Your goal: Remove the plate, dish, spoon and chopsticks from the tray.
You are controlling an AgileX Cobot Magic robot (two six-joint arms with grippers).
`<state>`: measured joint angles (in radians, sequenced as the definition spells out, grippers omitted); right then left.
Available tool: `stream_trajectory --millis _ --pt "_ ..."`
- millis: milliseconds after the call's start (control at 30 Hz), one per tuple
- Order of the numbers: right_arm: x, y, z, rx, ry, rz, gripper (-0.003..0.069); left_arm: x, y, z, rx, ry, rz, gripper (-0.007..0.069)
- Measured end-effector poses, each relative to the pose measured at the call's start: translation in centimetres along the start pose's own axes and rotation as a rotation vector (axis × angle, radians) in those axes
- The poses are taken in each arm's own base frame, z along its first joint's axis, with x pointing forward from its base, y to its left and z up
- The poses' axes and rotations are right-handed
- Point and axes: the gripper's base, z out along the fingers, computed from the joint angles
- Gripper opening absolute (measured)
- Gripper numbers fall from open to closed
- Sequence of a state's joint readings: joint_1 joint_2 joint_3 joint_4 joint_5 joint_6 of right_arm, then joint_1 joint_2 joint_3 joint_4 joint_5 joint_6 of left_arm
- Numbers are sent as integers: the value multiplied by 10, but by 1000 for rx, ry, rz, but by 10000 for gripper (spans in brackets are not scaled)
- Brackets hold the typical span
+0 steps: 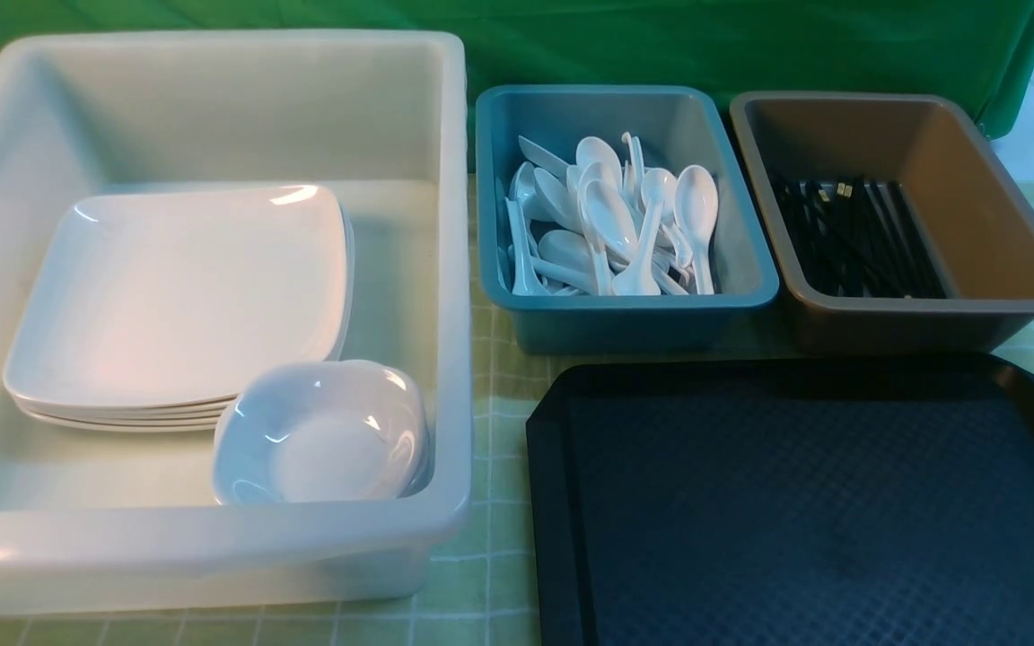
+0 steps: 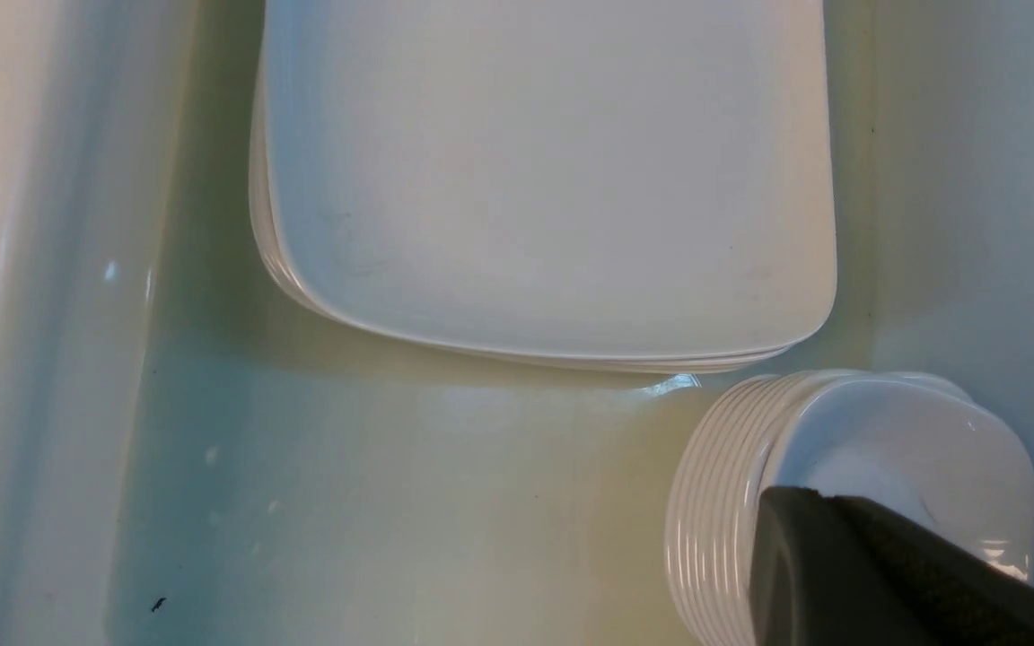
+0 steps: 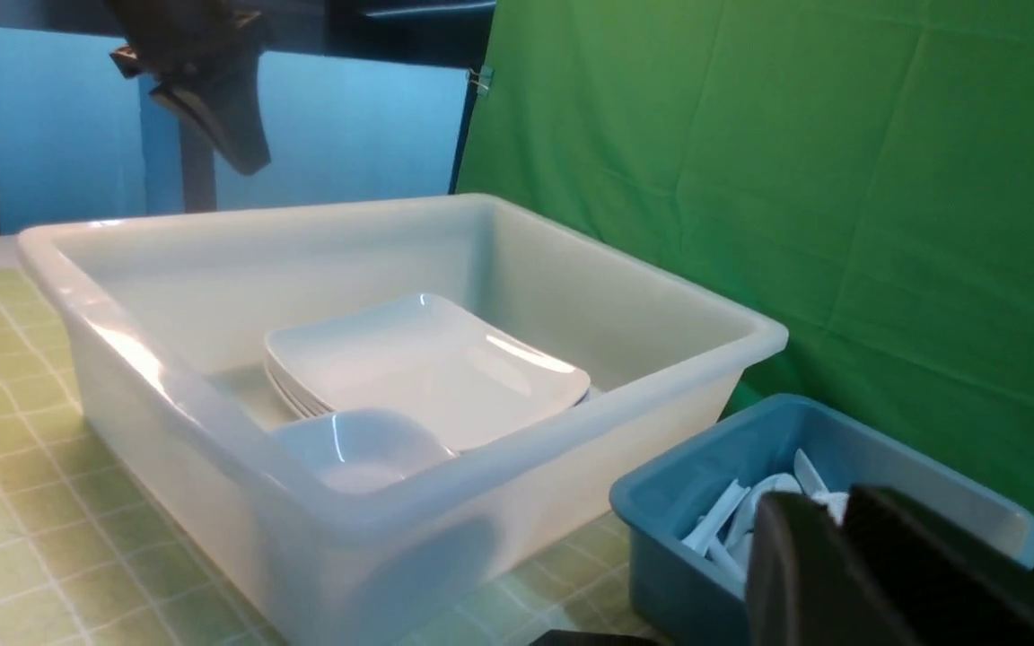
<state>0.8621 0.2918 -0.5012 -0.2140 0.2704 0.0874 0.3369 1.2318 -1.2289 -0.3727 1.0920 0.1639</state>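
at the left of the front view sits a big translucent white plastic tub [image 1: 212, 117]. inside it a stack of large glossy white rounded-rectangular plates [image 1: 176, 296] lies flat, and a nest of small deep white dishes [image 1: 324, 435] stands just beside the stack's near corner, like stacked with like. the left gripper [image 2: 849, 556] hangs at the tub's left side, its fingers together and holding nothing, so it looks finished there.

in the middle, a teal rectangular bin [image 1: 625, 314] holds a loose heap of short white soup spoons [image 1: 611, 220]. right of it, a brown rectangular bin [image 1: 912, 309] holds thin black chopsticks [image 1: 854, 238], laid lengthwise with their gold bands at the far end.

at lower right the big black diamond-textured tray [image 1: 804, 502] shows nothing on it, so the clearing looks done. the right gripper [image 3: 840, 556] hovers by the teal bin; whether its fingers are apart i cannot tell.
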Motion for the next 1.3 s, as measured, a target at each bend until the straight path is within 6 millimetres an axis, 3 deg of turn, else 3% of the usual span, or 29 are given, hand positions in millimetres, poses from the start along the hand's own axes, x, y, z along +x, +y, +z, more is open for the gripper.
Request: stream_trajectory --millis 367,400,533,667,1100,1300 --pt "96 -13 -16 417 169 29 97 0 0 0 0 0 0 -1" --pt "97 -14 -16 427 170 29 97 0 0 0 0 0 0 -1" --pt "131 -18 -26 617 227 43 113 1 0 0 2 11 0 -1" --pt "152 -20 -31 727 284 65 122 1 0 0 3 15 0 -1" --pt "153 -23 -33 789 279 64 157 1 -5 0 50 8 -24 -1" --pt "152 -23 -33 789 277 62 170 9 -32 -1 179 65 85 -1"
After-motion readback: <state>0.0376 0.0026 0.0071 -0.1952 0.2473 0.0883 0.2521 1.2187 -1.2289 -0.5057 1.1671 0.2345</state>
